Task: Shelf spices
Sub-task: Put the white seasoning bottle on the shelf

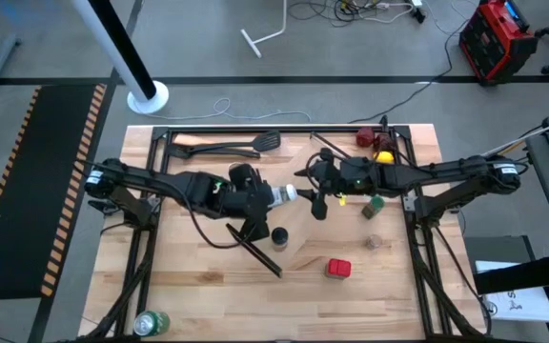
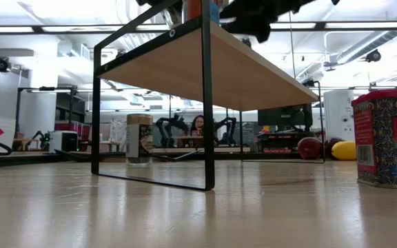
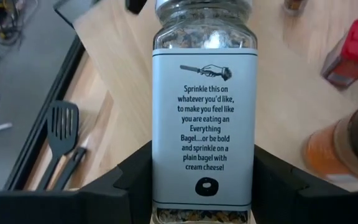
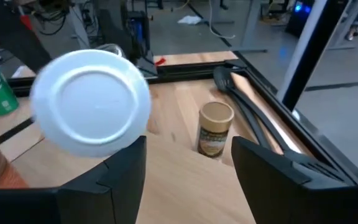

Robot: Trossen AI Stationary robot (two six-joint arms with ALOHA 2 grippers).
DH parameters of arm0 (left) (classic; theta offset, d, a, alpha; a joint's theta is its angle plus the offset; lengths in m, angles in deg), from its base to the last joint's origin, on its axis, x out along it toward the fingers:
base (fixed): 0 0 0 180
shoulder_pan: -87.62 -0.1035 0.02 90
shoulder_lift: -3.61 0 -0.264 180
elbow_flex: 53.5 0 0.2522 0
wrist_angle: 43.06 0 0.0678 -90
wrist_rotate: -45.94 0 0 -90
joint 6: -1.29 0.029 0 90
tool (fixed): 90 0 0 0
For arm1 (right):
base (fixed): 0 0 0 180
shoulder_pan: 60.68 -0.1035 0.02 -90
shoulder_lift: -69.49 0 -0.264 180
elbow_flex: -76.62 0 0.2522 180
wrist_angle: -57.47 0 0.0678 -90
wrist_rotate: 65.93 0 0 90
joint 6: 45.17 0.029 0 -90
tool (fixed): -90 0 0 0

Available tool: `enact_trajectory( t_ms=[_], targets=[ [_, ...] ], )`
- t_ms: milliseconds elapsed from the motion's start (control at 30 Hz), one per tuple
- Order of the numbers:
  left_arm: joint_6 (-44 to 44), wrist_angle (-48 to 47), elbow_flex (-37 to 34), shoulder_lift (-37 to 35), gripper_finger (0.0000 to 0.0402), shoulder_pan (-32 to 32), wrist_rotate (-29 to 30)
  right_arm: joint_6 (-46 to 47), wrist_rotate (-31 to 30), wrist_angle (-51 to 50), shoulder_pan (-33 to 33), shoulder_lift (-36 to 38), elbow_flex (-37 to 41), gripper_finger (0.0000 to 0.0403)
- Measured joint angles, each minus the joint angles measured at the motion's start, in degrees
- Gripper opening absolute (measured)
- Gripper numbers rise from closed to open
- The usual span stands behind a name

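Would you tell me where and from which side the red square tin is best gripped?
Probably across two opposite flat walls, coming straight down. The red square tin stands upright and alone on the table, so flat sides suit parallel fingers. The right gripper, open, is free; the left gripper holds the white-capped jar.

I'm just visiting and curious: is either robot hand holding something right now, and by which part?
The left hand grips the white-capped jar by its lower body. The right hand holds nothing.
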Motion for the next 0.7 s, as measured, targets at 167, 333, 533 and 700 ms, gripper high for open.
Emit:
enact_trajectory(
  t_ms=[167,333,533,700],
  targets=[
    [0.56,0.88,0.00,0.00,0.0182,0.09,0.32,-0.22,2.80,0.82,-0.02,-0.02,-2.01,0.0215],
    [1.10,2.44,0.00,0.07,0.0184,0.09,0.50,-0.09,6.06,0.75,-0.01,-0.01,-3.35,0.0207],
    [1.21,2.75,0.00,0.09,0.0182,0.03,0.34,0.51,8.39,0.81,-0.65,-1.83,-4.11,0.0209],
    [1.20,2.21,-0.05,0.09,0.0187,0.07,-0.20,0.21,9.50,0.82,-1.30,-4.38,-6.11,0.0213]
  ],
)
